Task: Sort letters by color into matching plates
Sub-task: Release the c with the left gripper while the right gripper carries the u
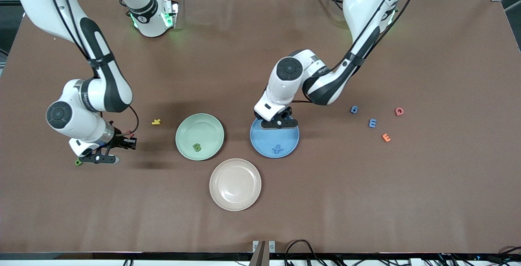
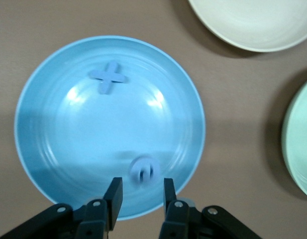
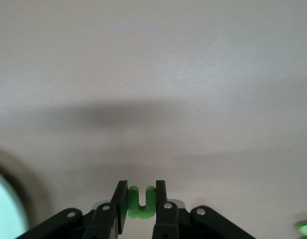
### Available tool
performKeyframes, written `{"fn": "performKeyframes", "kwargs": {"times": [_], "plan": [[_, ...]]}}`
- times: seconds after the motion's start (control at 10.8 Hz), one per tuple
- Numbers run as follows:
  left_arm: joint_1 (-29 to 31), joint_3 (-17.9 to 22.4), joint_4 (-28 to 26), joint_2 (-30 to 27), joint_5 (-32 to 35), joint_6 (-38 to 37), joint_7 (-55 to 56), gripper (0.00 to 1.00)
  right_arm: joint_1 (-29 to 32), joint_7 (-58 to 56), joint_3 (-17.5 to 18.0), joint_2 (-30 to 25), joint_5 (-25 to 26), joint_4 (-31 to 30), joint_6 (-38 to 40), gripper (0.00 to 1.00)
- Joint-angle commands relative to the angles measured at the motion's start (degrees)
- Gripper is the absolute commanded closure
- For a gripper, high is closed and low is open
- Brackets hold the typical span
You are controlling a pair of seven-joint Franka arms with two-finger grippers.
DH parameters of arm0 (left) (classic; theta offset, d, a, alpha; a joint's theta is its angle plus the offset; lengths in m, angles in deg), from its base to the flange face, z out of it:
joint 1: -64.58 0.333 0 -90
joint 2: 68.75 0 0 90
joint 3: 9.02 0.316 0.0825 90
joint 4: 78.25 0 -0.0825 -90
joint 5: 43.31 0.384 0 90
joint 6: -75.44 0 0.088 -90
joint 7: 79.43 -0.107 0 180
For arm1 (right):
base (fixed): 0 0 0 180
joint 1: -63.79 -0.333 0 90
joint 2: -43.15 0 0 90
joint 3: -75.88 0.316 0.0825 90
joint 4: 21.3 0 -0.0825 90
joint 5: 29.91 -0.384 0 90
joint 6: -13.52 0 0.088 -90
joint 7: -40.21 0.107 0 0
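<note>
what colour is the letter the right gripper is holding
Green. The letter is pinched in the right gripper; it shows best in the right wrist view.

The blue plate (image 2: 49, 164) rests on the brown surface (image 2: 233, 124), with a blue X letter (image 2: 108, 77) at eleven o'clock and a round blue letter (image 2: 144, 170) at five, just off the parted fingers (image 2: 114, 195).

Arm bodies: white shells, black joints, black hands

Both arms carry glossy white casings with black bands at the joints and round dark grey caps on the wrist housings. Thin black cables run along the links, strapped down by black bands. Green indicator lights glow near the bases. The left hand (image 2: 141, 196) and right hand (image 3: 141, 201) have matte black fingers with silver screws at the knuckles.
</note>
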Motion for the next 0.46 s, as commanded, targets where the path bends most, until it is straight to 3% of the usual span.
{"fn": "performKeyframes", "kwargs": {"times": [0.0, 0.37], "plan": [[0.2, 0.7, 0.8, 0.2, -0.1, -2.1, -1.1, 0.00, -5.1, 9.5, 0.1, -0.9, -0.2, -0.3, 1.2, 0.82], [5.7, 1.1, -0.9, -1.0, 2.2, -7.9, -5.1, 0.00, -8.7, 17.9, 3.8, -0.7, -0.2, -0.2, 1.2, 0.82]]}}
